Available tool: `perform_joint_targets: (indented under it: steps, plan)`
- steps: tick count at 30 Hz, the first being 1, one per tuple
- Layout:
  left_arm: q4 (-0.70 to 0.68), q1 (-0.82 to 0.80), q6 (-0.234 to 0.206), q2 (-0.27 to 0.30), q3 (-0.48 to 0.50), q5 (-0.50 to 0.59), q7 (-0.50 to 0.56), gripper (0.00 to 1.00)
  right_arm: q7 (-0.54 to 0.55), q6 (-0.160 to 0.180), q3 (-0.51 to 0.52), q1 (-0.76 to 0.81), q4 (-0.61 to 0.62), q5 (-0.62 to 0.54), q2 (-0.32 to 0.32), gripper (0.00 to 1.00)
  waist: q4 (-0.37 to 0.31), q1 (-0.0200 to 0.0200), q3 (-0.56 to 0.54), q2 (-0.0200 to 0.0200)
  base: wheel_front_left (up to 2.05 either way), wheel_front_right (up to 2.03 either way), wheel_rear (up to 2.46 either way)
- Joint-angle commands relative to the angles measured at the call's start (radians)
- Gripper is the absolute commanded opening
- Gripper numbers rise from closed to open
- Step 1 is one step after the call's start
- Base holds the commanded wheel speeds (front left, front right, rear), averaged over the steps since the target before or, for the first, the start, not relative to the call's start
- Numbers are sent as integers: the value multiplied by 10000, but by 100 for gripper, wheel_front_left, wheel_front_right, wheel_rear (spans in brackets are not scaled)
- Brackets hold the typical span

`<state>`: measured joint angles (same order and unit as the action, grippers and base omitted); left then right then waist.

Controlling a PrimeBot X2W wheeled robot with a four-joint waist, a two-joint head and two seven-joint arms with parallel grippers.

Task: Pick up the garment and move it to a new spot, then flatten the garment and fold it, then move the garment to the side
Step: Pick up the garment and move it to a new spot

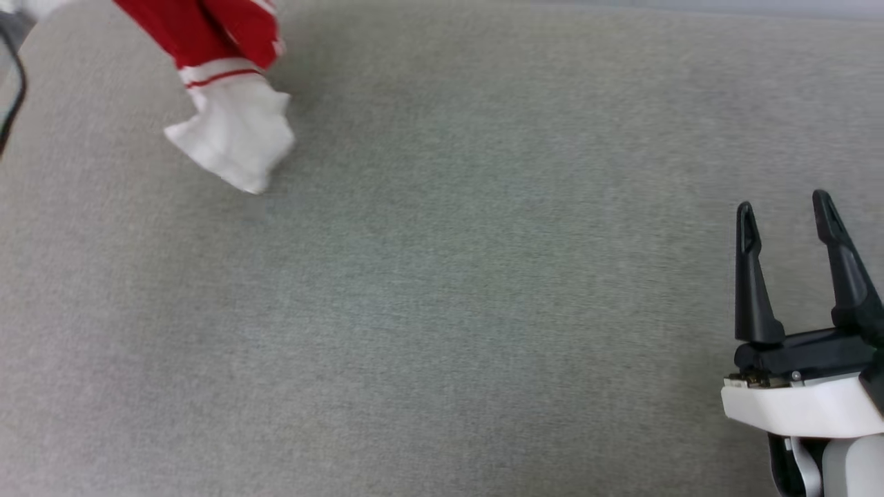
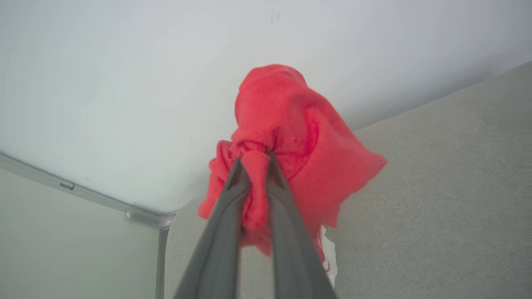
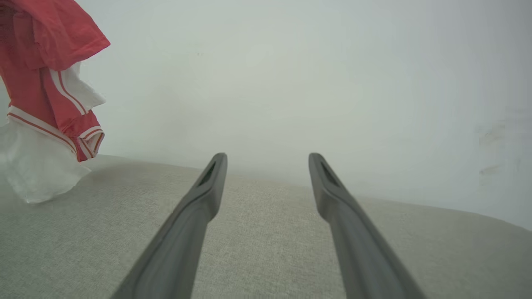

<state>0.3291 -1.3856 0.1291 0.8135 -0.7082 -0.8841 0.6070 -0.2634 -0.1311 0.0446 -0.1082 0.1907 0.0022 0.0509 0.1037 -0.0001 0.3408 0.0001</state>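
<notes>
Red T-shirt point(image 1: 221, 76) with white sleeves and striped trim hangs bunched over a grey woven fabric surface point(image 1: 442, 310).
Head view: the T-shirt dangles at upper left, white sleeve lowest, and the right gripper point(image 1: 784, 207) at lower right is spread wide, empty, well apart from it. Left wrist view: the left gripper point(image 2: 254, 161) pinches a fold of red cloth before a pale wall point(image 2: 124, 83). Right wrist view: the fingers point(image 3: 195, 207) are parted over bare surface, with the T-shirt at far left.

I see red garment point(image 1: 207, 34) bunched up, hanging from my left end effector point(image 2: 254, 160), white sleeve dangling lowest.
</notes>
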Motion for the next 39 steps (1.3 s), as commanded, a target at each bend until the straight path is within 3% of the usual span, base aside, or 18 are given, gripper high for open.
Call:
perform_joint_targets:
  steps: [1, 18, 29, 39]
  plan:
    - [-103, -151, -3, -78, -69, 39, 22, 0, -21, 7, 10, 113, -28, 52, -13, 100, -344, 1, -327, -1, 0, 0, 0]
    - [-1823, -215, -4, -1332, -1942, -136, -174, 0, -21, 7, 26, 478, -393, 524, -14, 100, -1969, 1, -946, -1, 0, 0, 0]
    - [-2370, 1882, -4, -2474, -3605, -66, -1059, 0, -21, 7, 135, 453, -568, 534, -14, 100, -2241, 1, -767, -1, 0, 0, 0]
    - [-1844, 4207, -4, -3521, -5384, 217, -1635, 0, -21, 7, 275, 311, -721, 568, -13, 100, -2159, 1, -497, -1, 0, 0, 0]
